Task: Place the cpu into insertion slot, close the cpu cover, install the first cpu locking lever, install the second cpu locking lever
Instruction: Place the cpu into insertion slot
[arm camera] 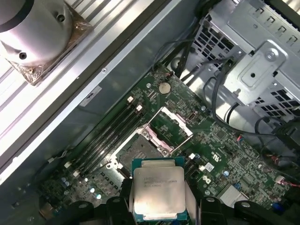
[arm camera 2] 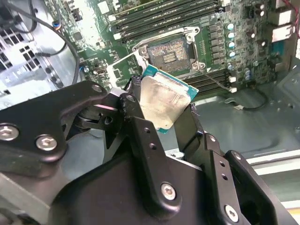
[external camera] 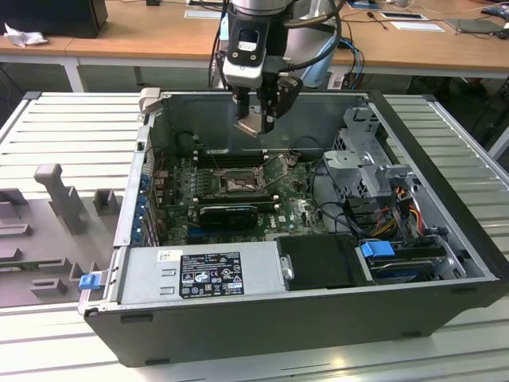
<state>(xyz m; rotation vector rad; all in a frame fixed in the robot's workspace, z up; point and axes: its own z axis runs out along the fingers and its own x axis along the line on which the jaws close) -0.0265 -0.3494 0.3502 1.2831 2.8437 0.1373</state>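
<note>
Clamping the cpu (external camera: 250, 124) between its two black fingers (arm camera 2: 136, 123), the gripper (external camera: 259, 119) hangs over the far side of the open computer case (external camera: 445, 267), close to the far wall. The jaws stand wide, set to the width of the chip and pressing on two opposite edges. In the second wrist view the cpu (arm camera 2: 161, 101) sits tilted in that grip, with its pale metal face towards the camera and its green border showing along the free edges. In the first wrist view the cpu (arm camera: 158, 192) appears as a square with a fingertip on either side.

In the exterior view the insertion slot (external camera: 238, 185) lies below the gripper and nearer the camera, well apart from the chip, on the green motherboard (external camera: 298, 203). The socket is bare: in the second wrist view the insertion slot (arm camera 2: 169, 50) shows its dark contact field inside the silvery rim. The cpu cover (arm camera: 177, 122) is swung open off the socket, on the side towards the drive cage (external camera: 367, 163), which is at the exterior view's right. Long black memory slots (external camera: 231, 159) run along the socket's far side. The grey power supply box (external camera: 199, 274) lies along the near wall of the case, towards the exterior view's left.
</note>
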